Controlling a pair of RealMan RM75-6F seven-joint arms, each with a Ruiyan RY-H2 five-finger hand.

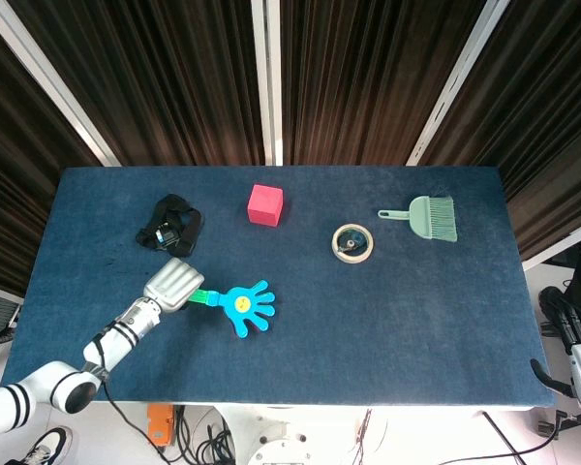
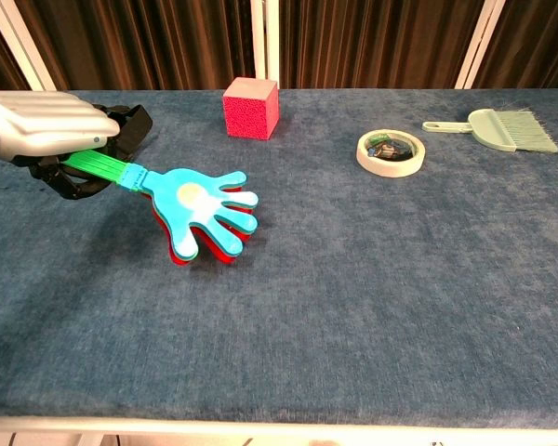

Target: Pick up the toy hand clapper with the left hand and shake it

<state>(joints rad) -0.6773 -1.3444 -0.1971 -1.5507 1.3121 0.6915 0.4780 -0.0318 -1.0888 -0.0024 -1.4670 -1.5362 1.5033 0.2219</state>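
The left hand point(image 1: 175, 283) grips the clapper point(image 1: 243, 306) by its green handle (blue palm up), low over the table point(image 1: 397, 310) before the black strap point(image 1: 168, 224).

The left arm reaches in from the lower left corner, its forearm angled up and to the right over the worktop point(image 1: 387, 320). The left hand point(image 1: 174, 284) sits knuckles up, fingers curled closed around the green handle of the toy hand clapper point(image 2: 197, 209). The right hand point(image 1: 566, 325) hangs off the right edge, dark fingers seemingly loosely apart, though too little shows to be sure.
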